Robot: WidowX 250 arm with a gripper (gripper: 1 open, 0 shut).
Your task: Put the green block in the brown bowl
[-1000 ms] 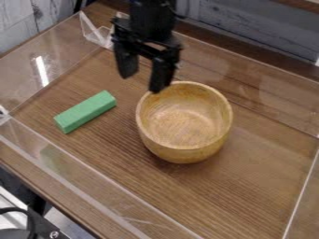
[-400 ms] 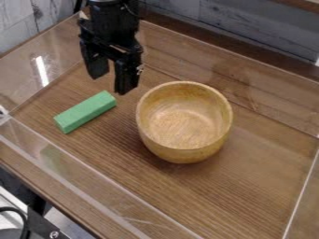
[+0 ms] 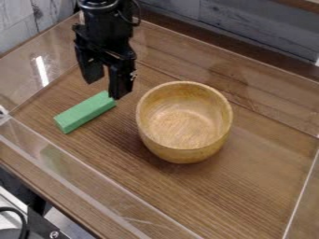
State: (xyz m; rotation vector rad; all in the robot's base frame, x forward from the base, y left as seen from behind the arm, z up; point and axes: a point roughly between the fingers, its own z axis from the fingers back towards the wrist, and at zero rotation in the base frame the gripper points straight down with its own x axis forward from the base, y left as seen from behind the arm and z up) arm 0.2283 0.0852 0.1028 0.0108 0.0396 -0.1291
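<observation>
green block [image 3: 85,112] — beside the bowl [image 3: 185,122]

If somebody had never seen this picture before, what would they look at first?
Probably the big round brown bowl, sitting right of the middle with its inside showing. Next comes the bright green block, lying flat on the wooden table to the bowl's left. Above the block, the dark gripper reaches down from the top.

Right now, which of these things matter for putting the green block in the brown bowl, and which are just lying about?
Part of the job:
- flat, elongated bright green block
- round, light-brown wooden bowl
- dark, open gripper

Just lying about:
- thin black cable at the table's lower-left edge
</observation>
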